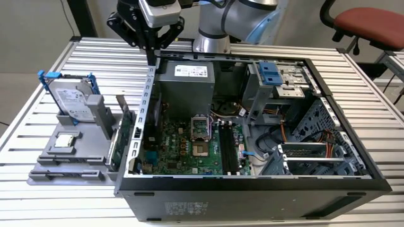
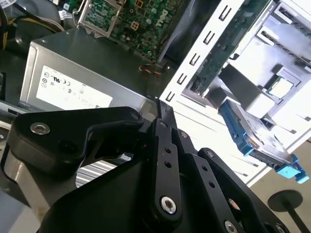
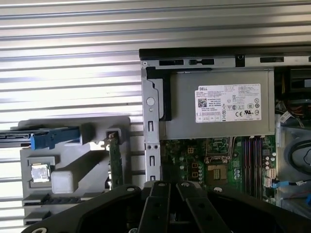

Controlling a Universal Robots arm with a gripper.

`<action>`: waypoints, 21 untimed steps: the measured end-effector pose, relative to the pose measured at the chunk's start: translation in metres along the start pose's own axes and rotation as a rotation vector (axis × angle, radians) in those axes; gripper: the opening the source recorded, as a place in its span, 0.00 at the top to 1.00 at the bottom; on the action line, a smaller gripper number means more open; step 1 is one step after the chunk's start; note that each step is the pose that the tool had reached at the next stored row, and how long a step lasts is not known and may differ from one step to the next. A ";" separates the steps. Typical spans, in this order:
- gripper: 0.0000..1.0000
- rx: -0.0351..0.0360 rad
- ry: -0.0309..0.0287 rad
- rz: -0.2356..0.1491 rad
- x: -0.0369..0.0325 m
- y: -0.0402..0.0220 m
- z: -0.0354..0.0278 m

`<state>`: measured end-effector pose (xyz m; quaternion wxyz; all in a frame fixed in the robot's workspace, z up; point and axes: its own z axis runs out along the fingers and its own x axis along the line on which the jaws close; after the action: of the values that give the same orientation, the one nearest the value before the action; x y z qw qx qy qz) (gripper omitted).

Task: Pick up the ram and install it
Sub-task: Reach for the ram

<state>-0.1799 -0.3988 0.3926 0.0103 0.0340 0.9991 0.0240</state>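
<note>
Above the computer case's far corner, the gripper hangs closed and empty. A green expansion card stands on edge in the grey holder, nearer and toward the exterior view's left, its length running near-to-far.

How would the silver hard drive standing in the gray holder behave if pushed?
Probably stiff and fairly heavy: the hard drive looks metal-cased. Standing on edge in the gray holder, it could tip if pushed sideways. Its blue brackets look plastic, perhaps flexing slightly.
</note>
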 end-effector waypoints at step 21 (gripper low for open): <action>1.00 -0.0005 0.0014 -0.028 0.0355 -0.0024 -0.0008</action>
<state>-0.2155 -0.3988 0.3926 0.0099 0.0201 0.9995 0.0242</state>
